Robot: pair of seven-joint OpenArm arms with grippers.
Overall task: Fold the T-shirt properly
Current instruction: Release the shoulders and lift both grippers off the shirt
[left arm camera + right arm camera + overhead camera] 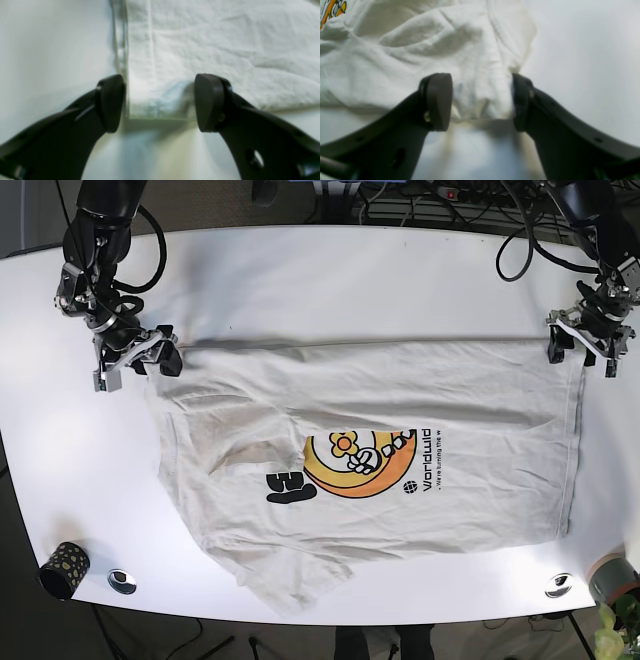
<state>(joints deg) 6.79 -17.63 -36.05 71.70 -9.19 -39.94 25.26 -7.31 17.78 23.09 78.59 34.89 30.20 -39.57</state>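
The shirt [370,470] lies spread on the table [330,280]. Left gripper [160,102] and right gripper [481,101] straddle its far corners, jaws apart. Close both fully on fabric, then lift evenly together.

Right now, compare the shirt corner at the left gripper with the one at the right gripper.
The left gripper straddles a flat, square hem corner of the T-shirt with a straight seam. The right gripper straddles a bunched, wrinkled shoulder corner. Both sets of jaws stand open around white cloth on the white table.
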